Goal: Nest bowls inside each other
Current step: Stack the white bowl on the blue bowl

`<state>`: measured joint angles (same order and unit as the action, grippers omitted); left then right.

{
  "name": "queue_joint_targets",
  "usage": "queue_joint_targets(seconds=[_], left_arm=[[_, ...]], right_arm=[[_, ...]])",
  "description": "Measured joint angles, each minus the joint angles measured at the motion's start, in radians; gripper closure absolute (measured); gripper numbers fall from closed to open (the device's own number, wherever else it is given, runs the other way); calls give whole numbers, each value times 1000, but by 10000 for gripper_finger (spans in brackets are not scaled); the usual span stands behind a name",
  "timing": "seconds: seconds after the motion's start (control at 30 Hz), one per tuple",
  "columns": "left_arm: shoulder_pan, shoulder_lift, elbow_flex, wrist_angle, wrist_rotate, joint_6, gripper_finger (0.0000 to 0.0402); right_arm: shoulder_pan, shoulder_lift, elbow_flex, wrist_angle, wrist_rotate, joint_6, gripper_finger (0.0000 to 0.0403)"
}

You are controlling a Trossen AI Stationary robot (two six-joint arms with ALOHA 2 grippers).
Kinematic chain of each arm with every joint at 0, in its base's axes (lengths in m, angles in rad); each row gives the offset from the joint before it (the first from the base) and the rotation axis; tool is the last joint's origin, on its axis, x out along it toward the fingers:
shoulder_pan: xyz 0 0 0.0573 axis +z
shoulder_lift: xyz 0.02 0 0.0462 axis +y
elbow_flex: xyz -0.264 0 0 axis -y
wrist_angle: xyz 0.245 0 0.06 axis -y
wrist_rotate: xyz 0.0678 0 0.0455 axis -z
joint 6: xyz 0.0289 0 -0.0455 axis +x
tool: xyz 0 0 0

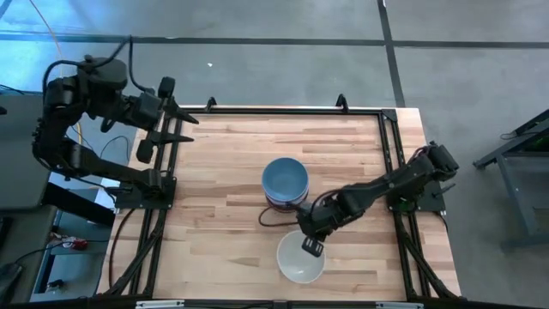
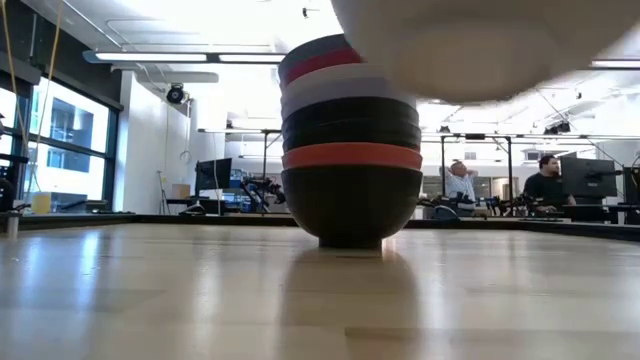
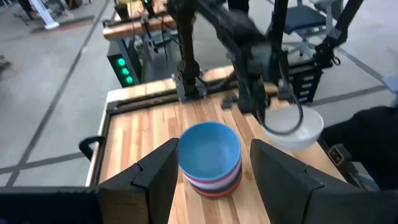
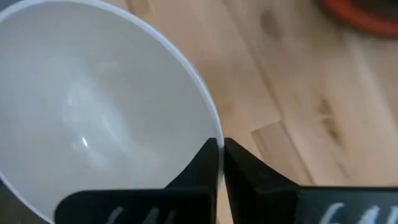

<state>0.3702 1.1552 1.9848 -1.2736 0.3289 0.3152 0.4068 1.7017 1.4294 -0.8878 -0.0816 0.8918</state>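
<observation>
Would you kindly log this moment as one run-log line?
right tool: shut on white bowl rim, lifted | stack of bowls: light blue on top, mid-table | left tool: open, parked at table's edge

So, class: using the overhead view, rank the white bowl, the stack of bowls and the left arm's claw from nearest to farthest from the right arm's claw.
1. White bowl: pinched by its rim in the right claw, near the table's front edge.
2. Stack of bowls: mid-table, blue bowl on top, just beyond the right claw.
3. Left claw: far off at the table's back left corner, waiting open.
</observation>
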Motion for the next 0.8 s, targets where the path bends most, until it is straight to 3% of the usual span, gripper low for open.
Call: queue_joint_targets(seconds=[0.4,0.8], left_arm=[[0,-76,-234,30,1,54,213],[3,-133,-251,68,0,54,213]], right_arm=[[-194,0,377,-365,-32,-200,402],[-441,11,597,-530,-80,-410,403]])
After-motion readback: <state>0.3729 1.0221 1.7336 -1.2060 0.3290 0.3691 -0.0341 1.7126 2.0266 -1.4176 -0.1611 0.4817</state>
